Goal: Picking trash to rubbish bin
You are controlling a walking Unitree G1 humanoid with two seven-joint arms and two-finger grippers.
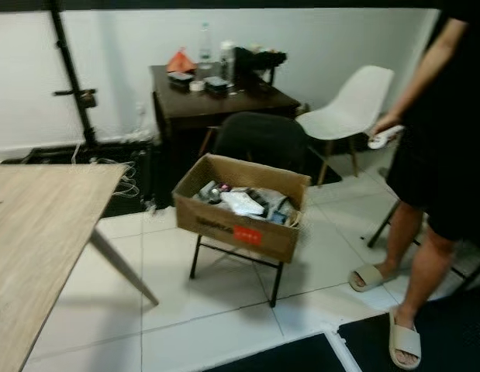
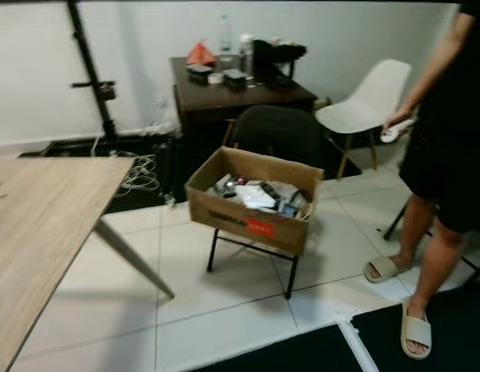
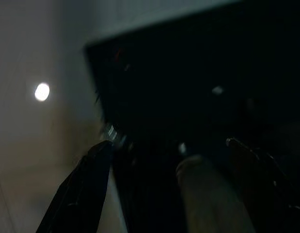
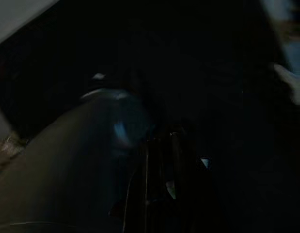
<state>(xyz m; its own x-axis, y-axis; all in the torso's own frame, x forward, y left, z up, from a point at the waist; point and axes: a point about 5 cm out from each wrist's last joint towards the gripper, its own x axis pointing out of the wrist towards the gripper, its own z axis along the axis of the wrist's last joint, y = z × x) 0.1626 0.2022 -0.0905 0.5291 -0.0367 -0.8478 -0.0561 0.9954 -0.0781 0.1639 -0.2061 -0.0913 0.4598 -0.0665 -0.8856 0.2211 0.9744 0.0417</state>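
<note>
Cardboard box (image 1: 241, 225) of trash tops chair (image 1: 259, 139), person (image 1: 441, 155) beside.

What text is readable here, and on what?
None readable.
Cardboard box: dark print on the front wall, too blurred to read.
Red label on the same wall: nothing can be made out on it.
Items on the dark desk and inside the box: too small and blurred to read.
</note>
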